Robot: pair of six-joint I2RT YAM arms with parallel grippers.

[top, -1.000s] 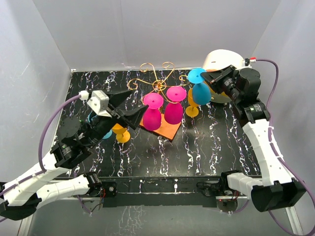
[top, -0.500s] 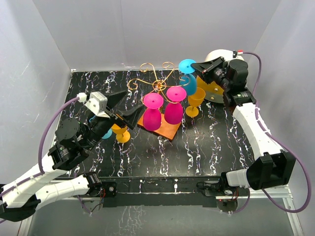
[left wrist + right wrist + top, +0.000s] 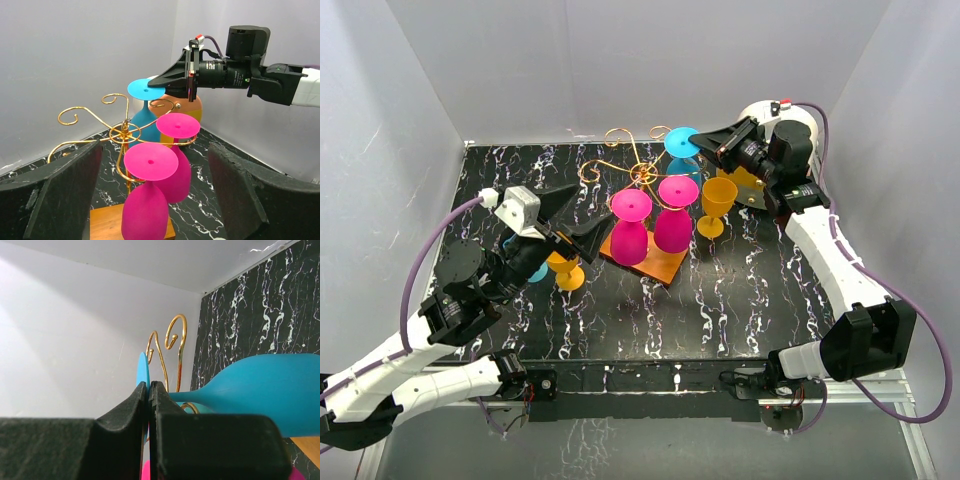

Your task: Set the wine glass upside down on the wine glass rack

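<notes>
A blue wine glass [image 3: 680,141] hangs upside down at the back right of the wine glass rack [image 3: 638,168], a gold wire stand on an orange wooden base [image 3: 660,265]. My right gripper [image 3: 696,150] is shut on the rim of the glass's foot disc [image 3: 142,371]; its bowl [image 3: 265,389] lies right of the pads and a gold curl [image 3: 173,337] stands just beyond. In the left wrist view the blue glass [image 3: 144,91] sits beside the rack's scroll arms [image 3: 122,132]. My left gripper [image 3: 576,216] is open and empty, left of the rack, its fingers [image 3: 65,197] apart.
Two pink glasses [image 3: 629,226] [image 3: 672,215] hang upside down on the rack. One yellow glass [image 3: 717,203] stands upright right of the rack, another [image 3: 566,271] under my left arm. A white and orange round vessel [image 3: 760,120] sits at the back right corner.
My right gripper has carried the blue glass left and back, from beside the yellow glass to the rack's rear right arm. The left arm has barely moved.
</notes>
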